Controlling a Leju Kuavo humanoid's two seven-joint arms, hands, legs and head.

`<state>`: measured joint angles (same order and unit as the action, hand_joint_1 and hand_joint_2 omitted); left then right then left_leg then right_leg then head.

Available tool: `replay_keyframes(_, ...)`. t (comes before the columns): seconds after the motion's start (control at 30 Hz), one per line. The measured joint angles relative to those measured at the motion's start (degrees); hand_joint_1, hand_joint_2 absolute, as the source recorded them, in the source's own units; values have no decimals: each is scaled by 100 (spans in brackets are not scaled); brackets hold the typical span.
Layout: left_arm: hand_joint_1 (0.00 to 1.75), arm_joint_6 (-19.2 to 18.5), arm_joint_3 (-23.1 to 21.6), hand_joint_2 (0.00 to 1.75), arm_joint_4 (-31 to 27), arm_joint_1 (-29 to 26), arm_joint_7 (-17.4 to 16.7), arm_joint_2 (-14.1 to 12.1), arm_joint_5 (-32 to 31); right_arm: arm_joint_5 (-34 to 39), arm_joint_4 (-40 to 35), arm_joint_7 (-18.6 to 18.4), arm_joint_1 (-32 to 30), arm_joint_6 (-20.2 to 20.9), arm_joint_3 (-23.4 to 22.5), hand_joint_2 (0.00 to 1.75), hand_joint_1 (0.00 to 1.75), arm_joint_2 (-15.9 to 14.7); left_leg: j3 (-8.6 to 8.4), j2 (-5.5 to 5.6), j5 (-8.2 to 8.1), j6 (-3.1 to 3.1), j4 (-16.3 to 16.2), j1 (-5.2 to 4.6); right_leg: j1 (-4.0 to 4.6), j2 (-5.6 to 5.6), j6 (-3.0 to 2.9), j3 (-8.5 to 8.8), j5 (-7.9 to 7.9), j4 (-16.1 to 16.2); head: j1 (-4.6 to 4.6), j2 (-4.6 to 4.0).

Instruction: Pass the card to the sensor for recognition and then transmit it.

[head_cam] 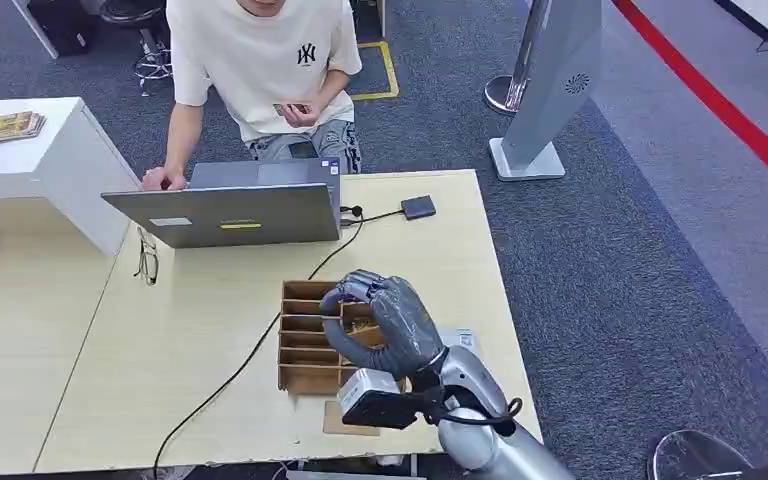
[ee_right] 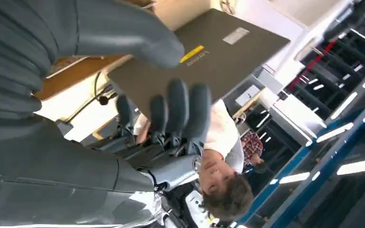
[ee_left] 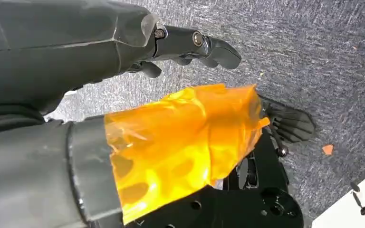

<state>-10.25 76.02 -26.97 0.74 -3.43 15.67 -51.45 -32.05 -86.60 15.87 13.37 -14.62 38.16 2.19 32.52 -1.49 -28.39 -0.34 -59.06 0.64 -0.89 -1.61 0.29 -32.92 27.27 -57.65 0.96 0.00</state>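
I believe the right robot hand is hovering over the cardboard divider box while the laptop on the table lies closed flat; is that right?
Not quite: the laptop is open, its lid raised with the back facing the robot, as the head view shows. The rest holds: the right robot hand is over the cardboard divider box on the table.

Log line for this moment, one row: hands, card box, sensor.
right hand: over cardboard divider box, fingers curled, card grip unclear | left hand: hanging over carpet, holding nothing | sensor: on table beside laptop
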Motion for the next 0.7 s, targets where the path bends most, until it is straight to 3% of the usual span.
replay_keyframes(0.07, 0, -2, 2, 0, -4, 1, -4, -2, -18, -249, 44, -129, 53, -46, 138, 175, 59, -35, -1, -1, 0, 0, 0, 0, 0, 1, 0, 0, 0, 0, -2, 0)
replay_keyframes(0.1, 0, -4, 2, 0, -4, 1, -7, -4, -37, -362, 74, -187, 80, -63, 219, 175, 82, -48, 0, 0, 0, 0, 0, 0, 0, 0, 0, 0, 0, 0, 0, 0)
replay_keyframes(0.13, 0, -2, 2, 0, -4, 0, -7, -7, -55, -469, 109, -246, 113, -85, 286, 175, 117, -59, 0, 0, 0, 0, 0, 0, 0, 0, 0, 0, 0, 0, 0, 0)
replay_keyframes(0.17, 0, -2, 2, 0, -4, 0, -7, -11, -70, -565, 157, -308, 152, -120, 359, 175, 131, -66, 0, 0, 0, 0, 0, 1, 1, 0, 0, 0, 0, -1, -2, 0)
replay_keyframes(0.27, 0, 9, 2, 0, -4, 4, -4, -20, -101, -799, 312, -445, 252, -210, 527, 175, 133, -70, -1, 0, 0, 0, 0, 0, 0, 0, 0, 0, 0, -1, 0, 0)
replay_keyframes(0.47, 0, 98, 2, 0, 0, 7, 48, -44, -166, -1210, 656, -754, 448, -492, 753, 175, 112, -70, 0, 0, 0, 0, 0, 0, 0, 0, 0, 0, 0, 0, 0, 0)
replay_keyframes(0.53, 0, 118, 2, 0, 4, 9, 57, -52, -177, -1304, 748, -830, 488, -564, 783, 175, 68, -72, 0, 1, 0, 0, 0, 0, 0, 0, 0, 0, 0, 0, 0, 0)
replay_keyframes(0.67, 0, 146, 2, 0, 24, 10, 70, -74, -214, -1488, 914, -1005, 560, -653, 790, 175, 72, -70, 0, 0, 0, 0, 0, 0, 0, 0, 0, 0, 0, 0, 0, 0)
replay_keyframes(0.7, 0, 155, 2, 0, 26, 11, 72, -77, -221, -1501, 949, -1027, 572, -656, 790, 175, 96, -70, 0, 1, 0, 0, 0, 0, 0, 0, 0, 0, 0, 0, -2, 0)
